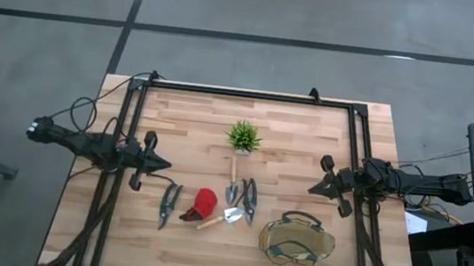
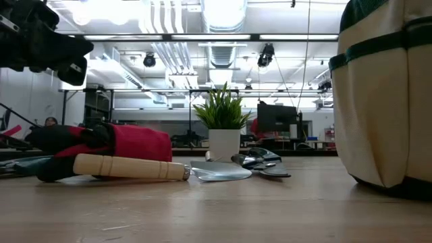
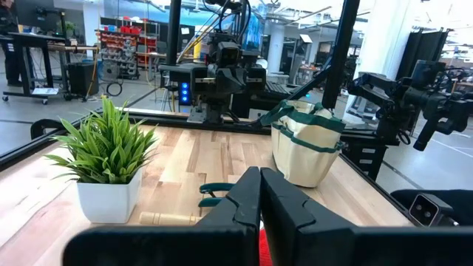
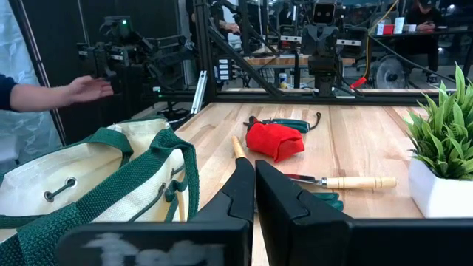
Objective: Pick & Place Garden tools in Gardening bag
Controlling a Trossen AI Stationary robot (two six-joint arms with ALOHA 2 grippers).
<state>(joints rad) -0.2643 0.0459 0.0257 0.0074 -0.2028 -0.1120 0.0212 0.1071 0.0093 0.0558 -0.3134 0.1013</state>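
On my overhead view I count two pruning shears, one (image 1: 170, 204) at the left of the cluster and one (image 1: 250, 197) at its right, two wooden-handled trowels (image 1: 233, 179) (image 1: 220, 218), and one red glove (image 1: 203, 204), all lying mid-table near the front edge. One gardening bag (image 1: 297, 242), olive-tan with dark green trim and loop handles, stands right of them. One potted plant (image 1: 243, 138) sits behind. Left gripper (image 1: 164, 166) and right gripper (image 1: 313, 188) hover either side, fingers pressed together, holding nothing.

shears (image 1: 169, 204), red glove (image 1: 203, 203), trowels (image 1: 232, 186) flat mid-table; bag (image 1: 297, 244) upright right
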